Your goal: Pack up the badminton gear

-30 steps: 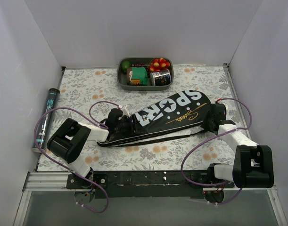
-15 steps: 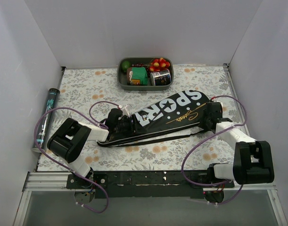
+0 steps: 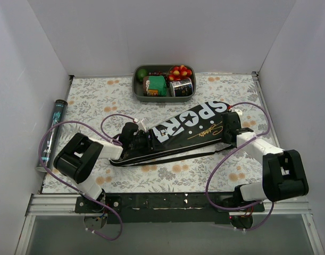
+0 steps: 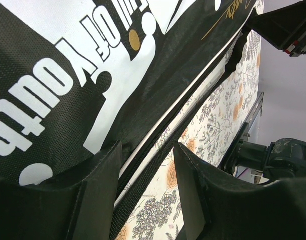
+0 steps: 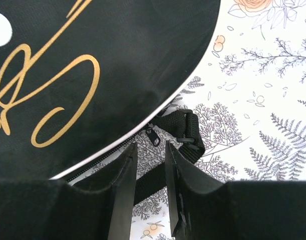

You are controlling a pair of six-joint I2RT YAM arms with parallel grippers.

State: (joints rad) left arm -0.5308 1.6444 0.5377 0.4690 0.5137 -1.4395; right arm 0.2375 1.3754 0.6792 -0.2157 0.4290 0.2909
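The right end effector (image 5: 150, 147), fingers a narrow slit apart and gripping nothing, points at the zipper pull (image 5: 153, 136) on the rim of the black "SPORT" cover (image 3: 189, 127). The left end effector (image 4: 145, 160), parted wider, straddles the cover's zipped edge and strap (image 4: 135, 200) at the handle end. The cover lies diagonally mid-bench (image 3: 93, 95) (contents hidden); beyond it, a grey tray (image 3: 136, 87) holds toy food (image 3: 179, 71).

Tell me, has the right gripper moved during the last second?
Yes. In the top view the right gripper has shifted left, away from the right edge of the table, and now sits at the wide end of the SPORT cover.
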